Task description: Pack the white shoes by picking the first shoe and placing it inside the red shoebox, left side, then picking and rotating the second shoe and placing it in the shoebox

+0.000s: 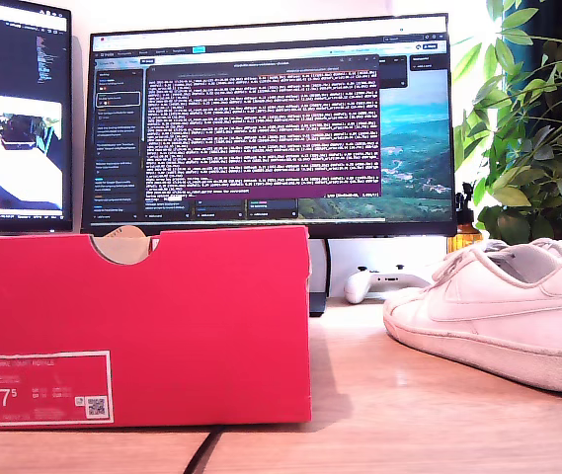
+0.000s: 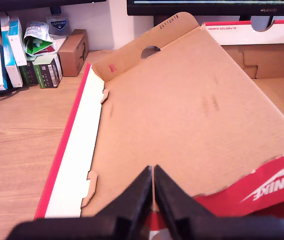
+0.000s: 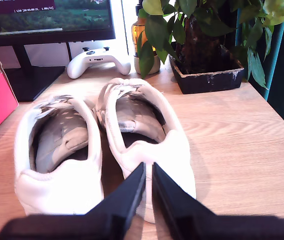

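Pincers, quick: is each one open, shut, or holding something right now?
My first pincer: shut, holding nothing, above the red shoebox.
My second pincer: shut, holding nothing, above the heel of one of the white shoes.

There are 2 white shoes, 1 red shoebox, 1 white game controller, and 1 potted plant. 2 monitors stand at the back of the wooden table, and 1 small cardboard box sits by a stack of packages.
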Robot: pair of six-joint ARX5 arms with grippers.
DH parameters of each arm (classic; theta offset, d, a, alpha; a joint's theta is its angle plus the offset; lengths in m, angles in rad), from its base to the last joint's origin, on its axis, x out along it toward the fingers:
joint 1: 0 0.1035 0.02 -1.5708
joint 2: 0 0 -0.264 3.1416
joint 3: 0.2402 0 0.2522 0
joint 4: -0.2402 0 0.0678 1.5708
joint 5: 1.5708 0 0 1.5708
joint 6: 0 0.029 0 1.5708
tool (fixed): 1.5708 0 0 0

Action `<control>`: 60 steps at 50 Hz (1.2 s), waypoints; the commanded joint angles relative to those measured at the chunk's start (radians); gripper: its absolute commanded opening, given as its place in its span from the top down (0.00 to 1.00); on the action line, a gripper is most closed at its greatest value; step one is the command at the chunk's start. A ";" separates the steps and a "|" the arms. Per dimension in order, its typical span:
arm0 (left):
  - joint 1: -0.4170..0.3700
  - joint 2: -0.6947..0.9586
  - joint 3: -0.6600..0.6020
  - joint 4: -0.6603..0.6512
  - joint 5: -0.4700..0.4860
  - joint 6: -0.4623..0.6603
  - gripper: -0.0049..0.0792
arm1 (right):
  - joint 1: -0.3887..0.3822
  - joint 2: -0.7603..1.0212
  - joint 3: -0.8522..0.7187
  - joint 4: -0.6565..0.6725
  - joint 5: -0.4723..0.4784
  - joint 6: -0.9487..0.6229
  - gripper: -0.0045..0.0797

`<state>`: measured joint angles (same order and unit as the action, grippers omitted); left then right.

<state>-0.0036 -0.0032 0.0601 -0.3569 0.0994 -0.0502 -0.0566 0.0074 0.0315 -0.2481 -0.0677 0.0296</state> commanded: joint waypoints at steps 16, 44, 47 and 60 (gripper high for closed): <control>0.005 -0.009 -0.023 -0.017 0.002 -0.006 0.96 | 0.008 -0.006 0.006 -0.003 -0.002 0.015 0.96; 0.000 -0.009 -0.022 0.499 0.258 -0.426 0.96 | 0.011 -0.006 0.016 0.541 -0.134 0.513 0.96; 0.000 -0.009 -0.018 0.560 0.286 -0.455 0.96 | 0.011 -0.006 0.028 0.559 -0.165 0.526 0.96; 0.000 0.010 0.160 0.343 0.473 -0.291 0.96 | 0.011 0.043 0.179 0.437 -0.256 0.530 0.96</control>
<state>-0.0040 -0.0025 0.1490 0.0422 0.5610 -0.4217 -0.0559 0.0200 0.1677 0.2054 -0.3195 0.5564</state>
